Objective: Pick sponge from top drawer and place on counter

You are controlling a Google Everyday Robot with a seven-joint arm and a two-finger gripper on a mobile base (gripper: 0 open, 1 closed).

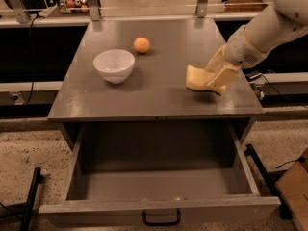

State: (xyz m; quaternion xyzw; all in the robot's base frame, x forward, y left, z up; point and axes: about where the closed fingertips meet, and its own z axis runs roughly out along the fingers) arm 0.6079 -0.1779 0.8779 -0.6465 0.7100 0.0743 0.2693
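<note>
My gripper [214,80] reaches in from the upper right and is opening to release the pale yellow sponge [196,79]. The sponge hangs tilted just above the right part of the grey counter [159,97], its shadow right under it. The top drawer [159,186] stands pulled wide open below the counter, with nothing showing inside it. Its black bar handle [161,219] is on the front panel at the bottom of the view.
A white bowl [114,65] stands on the counter's left half. A small orange ball [141,44] lies behind it. Metal posts rise at the counter's back edge. A cardboard box [294,186] sits on the floor at right.
</note>
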